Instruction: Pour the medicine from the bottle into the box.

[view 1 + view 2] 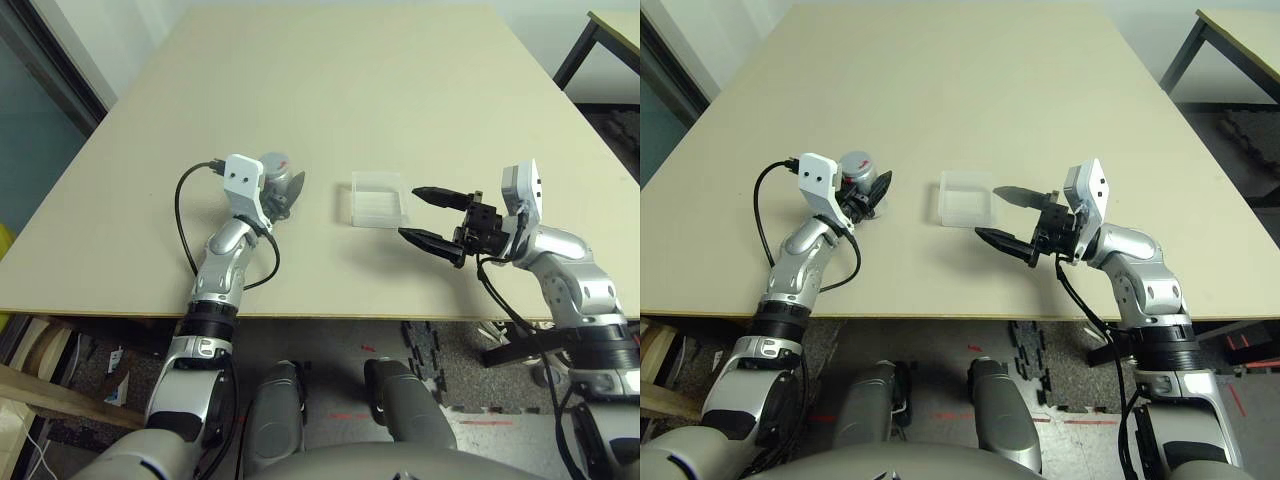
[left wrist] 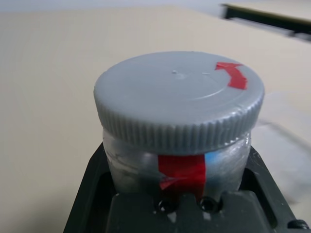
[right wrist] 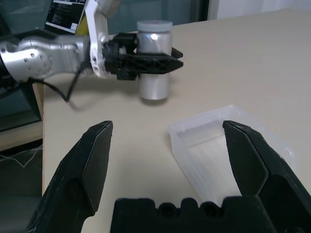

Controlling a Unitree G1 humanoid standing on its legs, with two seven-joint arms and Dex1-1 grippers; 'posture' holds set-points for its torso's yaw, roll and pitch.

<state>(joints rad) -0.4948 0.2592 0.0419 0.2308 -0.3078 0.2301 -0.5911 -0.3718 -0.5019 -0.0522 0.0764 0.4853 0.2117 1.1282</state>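
Beige tabletop fills my view. At centre left, my left gripper [image 3: 146, 62] is clamped around the one medicine bottle [image 1: 276, 172], below its grey screw cap [image 2: 179, 104]. It looks light, rigid and smooth; the body is the grip. One clear plastic box [image 1: 378, 198] sits mid-frame, flimsy-looking. My right gripper [image 1: 432, 220] stands spread beside it.

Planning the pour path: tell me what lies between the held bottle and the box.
Nothing: bare tabletop separates the bottle, shut in the left pincer, from the clear box. The left eye view and the right wrist view both show it.
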